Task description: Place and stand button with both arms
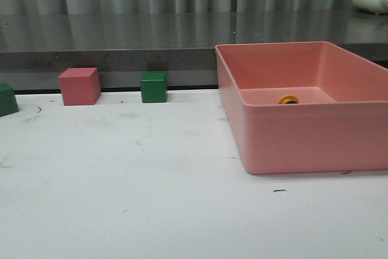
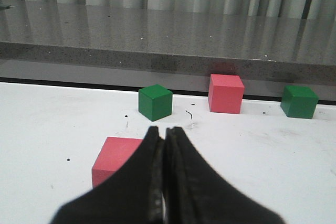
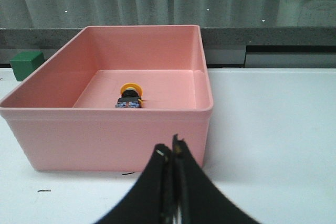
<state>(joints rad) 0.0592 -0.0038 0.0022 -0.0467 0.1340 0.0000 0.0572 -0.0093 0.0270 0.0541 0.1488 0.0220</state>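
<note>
Right wrist view: one button (image 3: 129, 96) lies on its side on the floor of the single pink bin (image 3: 105, 129), long axis level, yellow cap toward the far wall. Right tool (image 3: 171, 153) and left tool (image 2: 164, 132) are pressed together, empty. On the worktop (image 1: 151, 198): two pink cubes (image 2: 226, 94), two green cubes (image 2: 155, 102).

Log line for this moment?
button: lying in pink bin | left gripper: shut, empty | right gripper: shut, empty, outside bin | stand: not done

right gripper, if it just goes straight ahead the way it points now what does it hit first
Most likely the near wall of the pink bin: the shut right gripper points at it. The button lies beyond, inside. Depth is unclear.
</note>
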